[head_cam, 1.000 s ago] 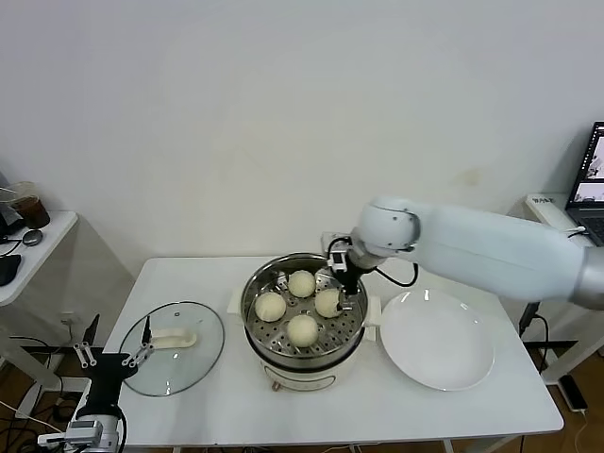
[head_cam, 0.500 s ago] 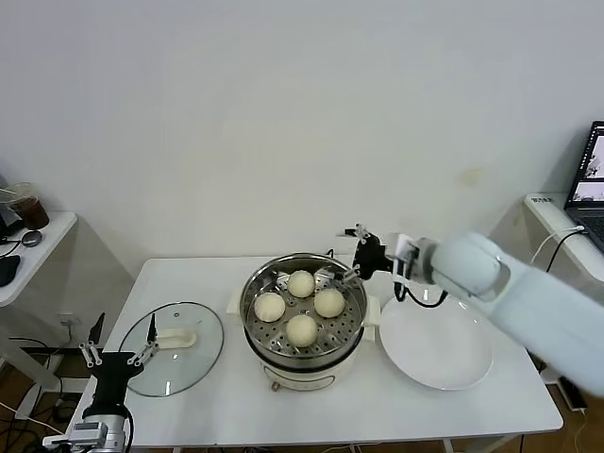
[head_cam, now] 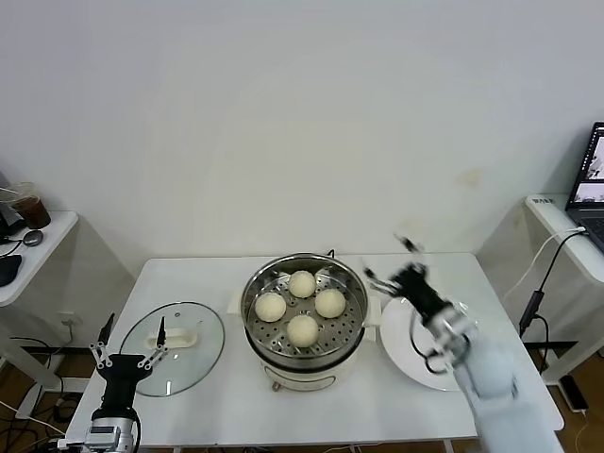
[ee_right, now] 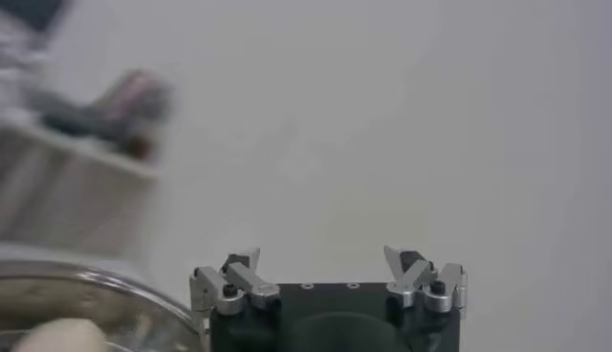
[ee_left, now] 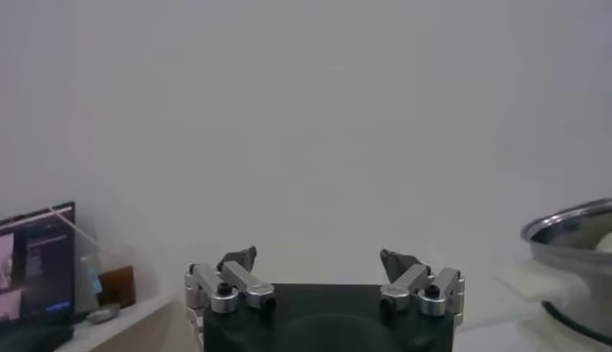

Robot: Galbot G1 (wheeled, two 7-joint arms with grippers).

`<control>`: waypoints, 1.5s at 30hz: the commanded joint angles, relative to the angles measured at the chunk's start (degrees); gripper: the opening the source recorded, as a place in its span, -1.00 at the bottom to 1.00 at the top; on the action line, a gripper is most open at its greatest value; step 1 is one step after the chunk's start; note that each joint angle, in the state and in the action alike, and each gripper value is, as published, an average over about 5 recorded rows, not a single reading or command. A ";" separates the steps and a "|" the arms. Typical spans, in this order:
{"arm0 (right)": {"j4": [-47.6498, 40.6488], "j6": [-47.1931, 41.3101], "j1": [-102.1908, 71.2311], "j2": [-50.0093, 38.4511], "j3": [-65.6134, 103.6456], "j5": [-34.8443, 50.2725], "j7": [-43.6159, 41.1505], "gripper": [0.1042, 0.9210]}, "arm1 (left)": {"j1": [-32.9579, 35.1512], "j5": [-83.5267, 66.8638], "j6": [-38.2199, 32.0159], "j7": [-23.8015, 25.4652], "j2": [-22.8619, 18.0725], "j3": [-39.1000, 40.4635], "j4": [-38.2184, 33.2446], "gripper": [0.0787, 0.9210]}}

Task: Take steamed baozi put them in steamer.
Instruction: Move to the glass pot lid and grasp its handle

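Baozi (head_cam: 302,329): cream-white, plain, x4.
Steamer (head_cam: 304,354): shiny steel; perforated tray; white base + handles.
Plate (head_cam: 472,363): white.
Lid (head_cam: 203,344): clear glass, white handle.
Desk (head_cam: 217,401): white.
Right claw (head_cam: 389,262): black/silver.

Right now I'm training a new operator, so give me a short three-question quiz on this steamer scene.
1. How many baozi lie in the steamer?
2. True or false: the right gripper holds a bun.
3. Which lies on the robot's left side of the table: A) white plate B) glass lid C) laptop?

Key: 1) four. 2) false, it is open and empty above the plate. 3) B; the left gripper hangs open beside it.
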 commanded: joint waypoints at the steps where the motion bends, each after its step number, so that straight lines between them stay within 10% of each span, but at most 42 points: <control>1: 2.78 2.29 -22.11 14.29 22.51 -0.54 3.24 0.76 | -1.32 37.13 -0.39 -6.13 3.07 -3.91 10.64 0.77; 13: 2.74 -3.29 -24.49 13.07 22.76 4.32 1.96 0.76 | -3.46 70.44 -0.98 -5.62 9.66 -3.82 21.26 0.77; 45: 1.64 -3.75 -25.11 14.67 21.15 3.27 0.94 0.76 | -25.26 72.23 0.06 -4.99 9.21 6.38 38.20 0.77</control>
